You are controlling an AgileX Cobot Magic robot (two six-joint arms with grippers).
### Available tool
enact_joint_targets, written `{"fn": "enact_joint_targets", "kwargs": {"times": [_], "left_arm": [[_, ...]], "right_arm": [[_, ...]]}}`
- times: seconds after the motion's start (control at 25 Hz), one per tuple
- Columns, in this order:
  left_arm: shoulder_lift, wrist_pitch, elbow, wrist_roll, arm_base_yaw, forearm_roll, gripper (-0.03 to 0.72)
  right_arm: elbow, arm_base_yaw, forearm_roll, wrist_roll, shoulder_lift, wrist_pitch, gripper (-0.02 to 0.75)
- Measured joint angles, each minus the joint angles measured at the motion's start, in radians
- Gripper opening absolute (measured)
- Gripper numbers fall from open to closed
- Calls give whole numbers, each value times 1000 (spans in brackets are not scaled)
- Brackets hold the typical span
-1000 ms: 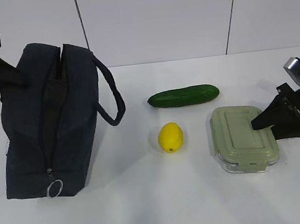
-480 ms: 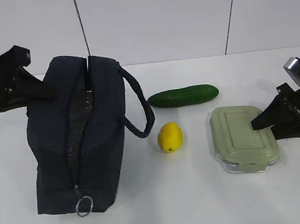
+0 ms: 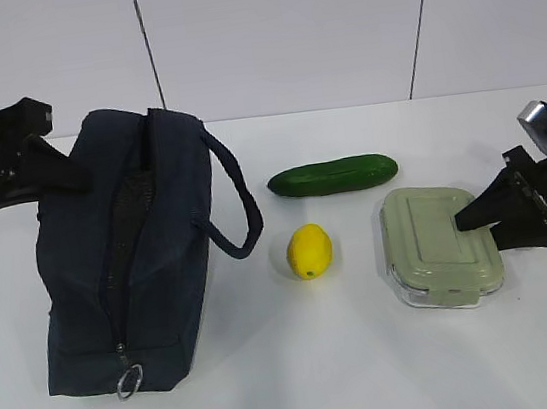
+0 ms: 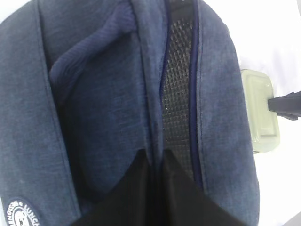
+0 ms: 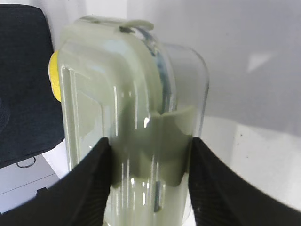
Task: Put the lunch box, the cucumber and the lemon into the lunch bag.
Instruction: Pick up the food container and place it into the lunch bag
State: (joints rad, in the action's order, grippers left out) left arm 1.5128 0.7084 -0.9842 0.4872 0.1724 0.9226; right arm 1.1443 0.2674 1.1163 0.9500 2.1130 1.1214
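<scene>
Holding the lunch bag point(image 3: 130, 264) by its top edge beside the partly open zipper, the left gripper point(image 4: 155, 162) is pinched shut on the fabric. The right gripper point(image 5: 150, 160) is clamped on the right side of the lunch box point(image 3: 442, 246), which rests on the table point(image 3: 307, 382). Lemon point(image 3: 310, 251) and cucumber point(image 3: 332, 176) lie untouched between bag and box. Judged step: grasp secured for loading the box. The next move calls for a wider bag mouth before lifting the box across.

A plain white counter point(image 3: 307, 382) fills the near and middle scene. Behind its far edge rises a white panelled wall point(image 3: 281, 32), split by two thin dark seams, left and right.
</scene>
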Motion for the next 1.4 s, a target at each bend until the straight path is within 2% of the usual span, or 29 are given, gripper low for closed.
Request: {"fn": "enact_joint_targets", "kwargs": {"times": [0.52,0.88,1.0,1.4], "left_arm": [[0,-31,0,0,0,-29,9],[0,-49,0,0,0,-29,9],[18,-45,0,0,0,-30,9],[30,-45,0,0,0,-31,9]], "right_arm": [[35,0,24,-30,-2,2,380],[35,0,47,-70,-104,4,379],[35,-18,47,-80,-159,6,379],[35,-155,56,-112,-292,34,379]]}}
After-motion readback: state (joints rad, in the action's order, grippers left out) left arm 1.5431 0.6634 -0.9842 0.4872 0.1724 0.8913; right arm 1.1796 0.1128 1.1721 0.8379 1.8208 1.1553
